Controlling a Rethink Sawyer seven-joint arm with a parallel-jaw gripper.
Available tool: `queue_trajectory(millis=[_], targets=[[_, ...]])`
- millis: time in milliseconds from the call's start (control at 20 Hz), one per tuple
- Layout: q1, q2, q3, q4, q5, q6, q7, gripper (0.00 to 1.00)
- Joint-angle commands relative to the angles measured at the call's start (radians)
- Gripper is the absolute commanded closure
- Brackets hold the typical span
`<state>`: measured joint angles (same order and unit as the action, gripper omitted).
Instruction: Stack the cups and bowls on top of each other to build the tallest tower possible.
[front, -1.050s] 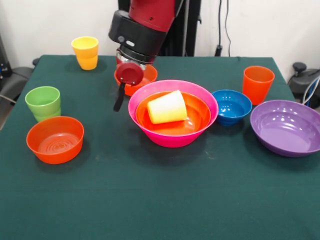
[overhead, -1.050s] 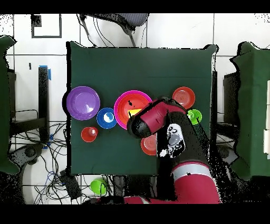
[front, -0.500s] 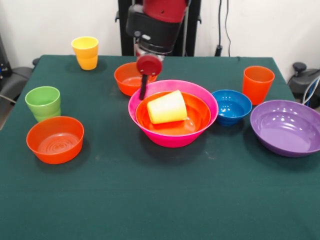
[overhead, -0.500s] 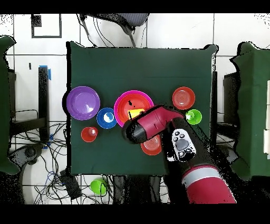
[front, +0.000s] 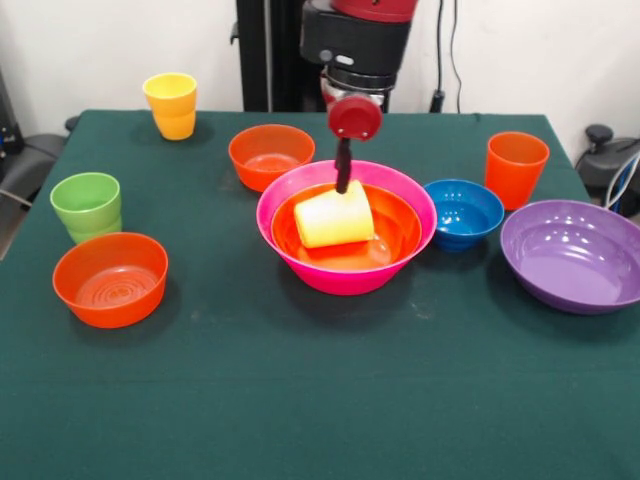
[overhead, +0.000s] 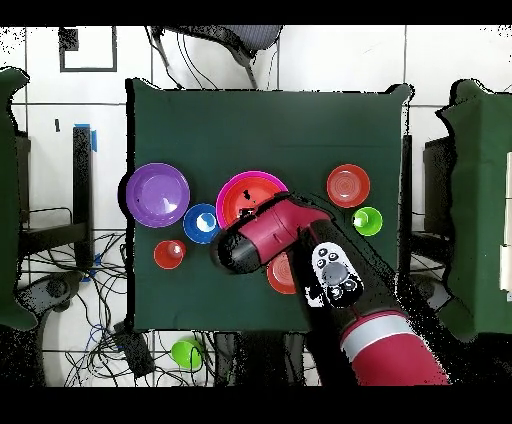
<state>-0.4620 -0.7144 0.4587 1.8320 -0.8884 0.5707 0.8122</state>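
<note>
The end effector (front: 343, 180) has moved. A second ago it hung by the small orange bowl (front: 271, 155) at the back of the desk (front: 300, 400). Now it hangs over the back rim of the pink bowl (front: 300, 270), just above the yellow cup (front: 335, 215). I cannot tell if it is wide or narrow, because only one dark, thin part shows under the red disc. It holds nothing that I can see.

The tower is still very low. The pink bowl sits in the middle of the desk. A large orange bowl (front: 395, 235) sits inside it, and the yellow cup lies on its side in that bowl.

Nothing else has moved. In the front view the blue bowl (front: 462, 212) is at 3 o'clock from the pink bowl, and the purple bowl (front: 572, 255) is past it. The green cup (front: 87, 205) is at 9 o'clock.

I think the arm is coming for the tipped cup next.
</note>
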Motion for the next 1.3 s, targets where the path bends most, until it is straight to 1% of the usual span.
queue_trajectory(millis=[50,150,200,300,500,650,850,1000,1150,1300], targets=[[-0.015,0.06,0.096,0.019,-0.068,0.024,-0.175,0.0],[-0.002,0.08,0.081,0.013,-0.1,0.007,-0.151,0.0],[0.02,0.092,0.061,0.007,-0.128,-0.005,-0.124,0.0],[0.052,0.109,0.034,-0.008,-0.164,-0.014,-0.082,0.0],[0.088,0.134,0.003,-0.027,-0.204,-0.077,0.029,0.0],[0.105,0.137,-0.012,-0.029,-0.22,-0.11,0.086,0.0],[0.101,0.149,-0.029,-0.028,-0.188,-0.124,0.129,0.0],[0.088,0.159,-0.028,-0.017,-0.139,-0.163,0.173,0.0],[0.089,0.159,-0.031,-0.01,-0.124,-0.179,0.181,0.0],[0.106,0.166,-0.044,-0.022,-0.122,-0.187,0.189,0.0]])
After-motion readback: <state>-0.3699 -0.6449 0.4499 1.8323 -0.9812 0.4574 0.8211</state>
